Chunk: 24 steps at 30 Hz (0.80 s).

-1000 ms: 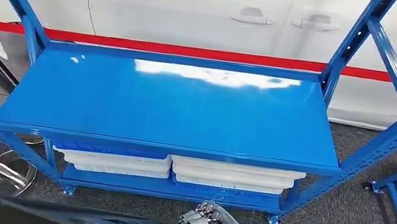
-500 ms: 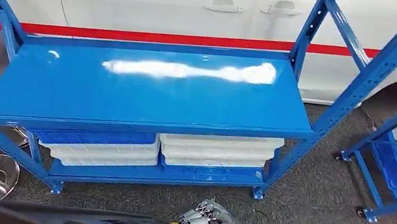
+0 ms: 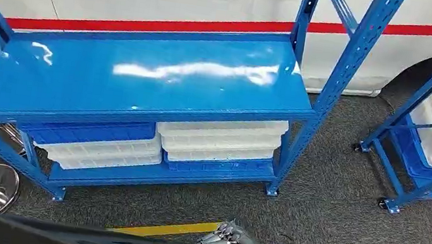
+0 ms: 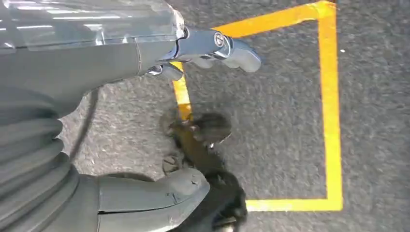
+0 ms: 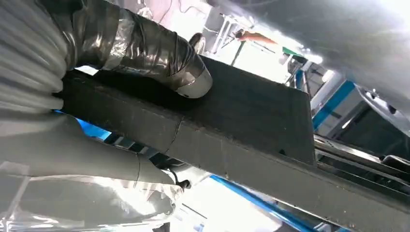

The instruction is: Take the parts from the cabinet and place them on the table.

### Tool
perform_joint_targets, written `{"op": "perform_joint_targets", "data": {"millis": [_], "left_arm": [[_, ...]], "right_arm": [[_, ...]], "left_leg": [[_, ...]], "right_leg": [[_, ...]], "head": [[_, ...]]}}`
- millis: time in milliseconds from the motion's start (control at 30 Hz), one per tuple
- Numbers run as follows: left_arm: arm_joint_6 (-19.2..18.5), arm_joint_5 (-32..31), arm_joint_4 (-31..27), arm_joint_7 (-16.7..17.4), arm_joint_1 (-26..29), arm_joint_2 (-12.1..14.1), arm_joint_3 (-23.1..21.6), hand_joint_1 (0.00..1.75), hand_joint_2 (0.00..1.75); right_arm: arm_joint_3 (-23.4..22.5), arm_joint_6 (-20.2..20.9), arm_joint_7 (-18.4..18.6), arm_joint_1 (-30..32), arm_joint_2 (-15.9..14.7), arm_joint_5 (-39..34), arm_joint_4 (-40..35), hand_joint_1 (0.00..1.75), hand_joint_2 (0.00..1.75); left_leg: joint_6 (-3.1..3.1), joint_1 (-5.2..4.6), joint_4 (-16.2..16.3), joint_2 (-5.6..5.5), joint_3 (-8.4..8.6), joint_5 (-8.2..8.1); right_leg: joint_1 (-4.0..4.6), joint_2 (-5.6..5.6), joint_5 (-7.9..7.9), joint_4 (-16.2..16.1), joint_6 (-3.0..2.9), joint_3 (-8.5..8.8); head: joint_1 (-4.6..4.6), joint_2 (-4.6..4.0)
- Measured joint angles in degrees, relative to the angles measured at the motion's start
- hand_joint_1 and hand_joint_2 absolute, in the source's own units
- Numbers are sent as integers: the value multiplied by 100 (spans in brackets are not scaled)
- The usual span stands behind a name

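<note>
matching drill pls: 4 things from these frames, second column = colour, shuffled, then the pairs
Things:
1. top shelf
2. floor tape
3. car stripe
4. stacked trays

Colours:
A. white
B. red
C. blue
D. yellow

Pairs: 1-C, 2-D, 3-B, 4-A

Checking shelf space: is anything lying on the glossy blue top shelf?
No, the glossy blue top shelf carries reflections alone; white bins sit underneath.
</note>
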Motion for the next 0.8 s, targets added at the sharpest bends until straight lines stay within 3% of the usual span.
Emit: {"op": "perform_joint_targets", "data": {"millis": [33, 67, 133, 167, 200, 300, 333, 367, 400, 433, 467, 500, 533, 567, 600, 633, 667, 700, 800], "left_arm": [[0, -13, 0, 0, 2, 0, -9, 0, 175], [0, -41, 0, 2, 4, 0, -30, 0, 175], [0, -59, 0, 2, -1, 4, -59, 0, 175], [0, -59, 0, 2, -7, 33, -68, 0, 175], [-2, -65, 0, -9, -11, 35, -79, 0, 175], [0, -70, 0, -13, -3, 46, -85, 0, 175], [9, -54, 2, -13, 2, 44, -85, 0, 175], [9, -52, 2, -13, -3, 44, -85, 0, 175], [15, -48, 2, -13, -4, 44, -85, 0, 175], [18, -41, 2, -13, -1, 44, -85, 0, 175], [22, -37, 2, -13, 3, 44, -85, 0, 175], [24, -30, 2, -13, 4, 44, -85, 0, 175], [33, -19, 2, -13, 6, 44, -85, 0, 175], [50, -4, 2, -13, 6, 46, -85, 0, 175], [61, -4, 2, -13, 7, 46, -85, 0, 175], [63, -4, 2, -13, 10, 48, -85, 0, 175], [66, -6, 2, -13, 13, 52, -85, 0, 175], [63, -6, 2, -13, 13, 52, -85, 0, 175], [68, -48, 4, 9, 25, 61, -85, 0, 175]], "right_arm": [[0, -2, 7, 29, 0, -7, 0, 175, 175], [-2, -2, 7, 49, 0, -9, 0, 175, 175], [-2, 2, 4, 67, 2, -9, -2, 175, 175], [-2, 2, 4, 71, 9, -9, -7, 175, 175], [-2, 13, 4, 71, 9, -9, -15, 175, 175], [-2, 24, 4, 73, 11, -9, -17, 175, 175], [-2, 28, 2, 72, 9, -9, -15, 175, 175], [-2, 33, 2, 76, 9, -9, -18, 175, 175], [-2, 50, 0, 70, 9, -7, -15, 175, 175], [-2, 53, 0, 70, 9, 0, -15, 175, 175], [-2, 57, 0, 73, 9, 7, -13, 175, 175], [-2, 61, 0, 72, 9, 9, -13, 175, 175], [-2, 61, -2, 71, 9, 9, -11, 175, 175], [-2, 61, -28, 72, 9, 15, -9, 175, 175], [-2, 63, -65, 75, 9, 24, -9, 175, 175], [-2, 63, -101, 74, 9, 28, -9, 175, 175], [-2, 66, -120, 72, 9, 28, -11, 175, 175], [-2, 70, -133, 73, 9, 33, -13, 175, 175], [0, 42, -175, 88, 11, 20, -13, 175, 175]], "left_leg": [[24, -4, 22, 0, 100, 144], [60, -13, -194, -4, 313, 355], [185, -64, -1093, -30, 996, 625], [260, -85, -1576, -67, 1337, 491], [245, -99, -1898, -66, 1508, 428], [291, -156, -1923, -66, 1404, 553], [314, -67, -2014, -28, 1386, 669], [351, -87, -2027, 7, 1329, 741], [400, -89, -2026, 19, 1247, 803], [403, -93, -2017, 27, 1170, 864], [407, -98, -2008, 40, 1080, 930], [394, -99, -1990, 49, 988, 990], [380, -98, -1967, 55, 893, 1039], [365, -95, -1929, 66, 802, 1082], [346, -91, -1886, 70, 713, 1112], [322, -88, -1834, 69, 642, 1135], [299, -88, -1779, 70, 589, 1155], [267, -111, -1727, 72, 532, 1176], [149, -105, -1754, 73, 507, 1313]], "right_leg": [[18, 3, 53, 9, -1, -77], [37, 10, 103, 22, 0, -151], [64, 36, 201, 31, 10, -257], [63, 35, 239, 36, 33, -275], [75, 42, 291, 38, 66, -306], [35, 44, 464, -41, 185, -312], [42, 44, 424, -2, 212, -346], [39, 38, 156, 122, 243, -401], [32, 38, -208, 412, 250, -491], [24, 37, -567, 838, 273, -596], [13, 37, -812, 1278, 297, -692], [4, 37, -867, 1594, 319, -735], [-11, 35, -743, 1705, 336, -676], [-25, 29, -526, 1564, 346, -497], [-36, 18, -310, 1210, 346, -205], [-42, 5, -207, 699, 333, 167], [-44, -5, -311, 216, 303, 501], [2, 3, -444, -143, 264, 687], [41, 8, -378, -131, 154, 587]], "head": [[-2, 0], [-2, 0], [-2, 0], [0, 0], [0, 0], [-2, 0], [0, 0], [0, 0], [0, 0], [2, 0], [0, 0], [0, 0], [0, 0], [0, 0], [0, 0], [0, 0], [0, 0], [-2, 0], [0, 0]]}}
